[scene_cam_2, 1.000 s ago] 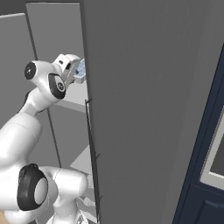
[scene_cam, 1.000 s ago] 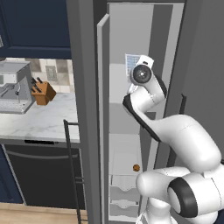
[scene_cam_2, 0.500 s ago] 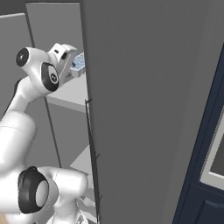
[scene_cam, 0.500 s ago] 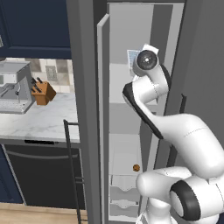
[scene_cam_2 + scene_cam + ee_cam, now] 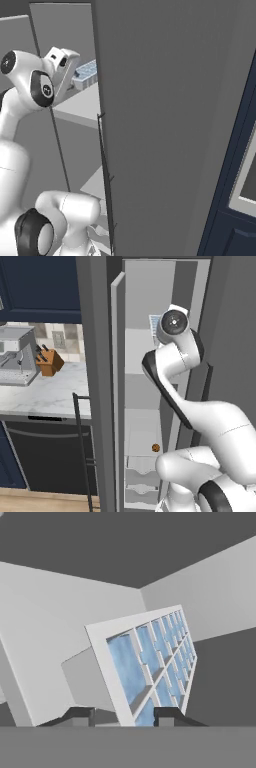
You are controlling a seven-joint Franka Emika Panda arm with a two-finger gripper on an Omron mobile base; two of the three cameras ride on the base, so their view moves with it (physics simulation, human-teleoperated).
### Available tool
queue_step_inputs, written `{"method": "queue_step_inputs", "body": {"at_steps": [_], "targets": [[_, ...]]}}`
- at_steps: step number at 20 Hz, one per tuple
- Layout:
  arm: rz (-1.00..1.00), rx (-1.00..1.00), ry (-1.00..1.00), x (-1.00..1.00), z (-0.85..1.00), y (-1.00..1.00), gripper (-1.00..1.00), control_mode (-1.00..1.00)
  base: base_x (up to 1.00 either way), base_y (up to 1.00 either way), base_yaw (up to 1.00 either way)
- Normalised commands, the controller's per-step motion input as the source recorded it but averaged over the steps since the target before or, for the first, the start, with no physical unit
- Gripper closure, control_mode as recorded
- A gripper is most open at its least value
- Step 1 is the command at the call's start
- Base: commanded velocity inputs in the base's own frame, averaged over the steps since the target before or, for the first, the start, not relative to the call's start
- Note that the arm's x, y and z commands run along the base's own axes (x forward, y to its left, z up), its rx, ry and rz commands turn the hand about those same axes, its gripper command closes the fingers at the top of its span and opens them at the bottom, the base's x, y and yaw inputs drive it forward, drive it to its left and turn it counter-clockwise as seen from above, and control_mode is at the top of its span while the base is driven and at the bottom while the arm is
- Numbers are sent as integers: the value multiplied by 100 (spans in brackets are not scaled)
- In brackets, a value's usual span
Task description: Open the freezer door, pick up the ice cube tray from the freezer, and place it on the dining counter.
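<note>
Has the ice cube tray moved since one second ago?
Yes. Held in the gripper, the ice cube tray has risen off the freezer shelf.

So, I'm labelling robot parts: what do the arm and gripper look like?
The arm is glossy white, with rounded segments, dark grey bands at the joints and round dark grey end caps. The gripper has two small dark, blocky fingertips. No cables show, but the end caps have small white markings.

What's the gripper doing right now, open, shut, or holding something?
Gripper: shut on the ice cube tray, one fingertip on each side of its near edge, inside the freezer.
</note>
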Motion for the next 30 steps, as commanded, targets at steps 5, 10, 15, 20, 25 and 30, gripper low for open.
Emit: {"method": "queue_step_inputs", "body": {"at_steps": [5, 10, 15, 20, 25, 30], "targets": [[0, -5, 0, -58, 0, 1, 100, -100, 0, 0, 0], [2, -4, 2, -46, 0, 10, 100, -100, 0, 0, 0], [7, 0, 4, -41, 0, 12, 100, -100, 0, 0, 0], [5, 0, 3, -57, 0, 2, 100, -100, 0, 0, 0], [1, 0, 0, -78, 0, 0, 100, -100, 0, 0, 0], [0, 0, 3, -52, 0, 0, 100, -100, 0, 0, 0]]}}
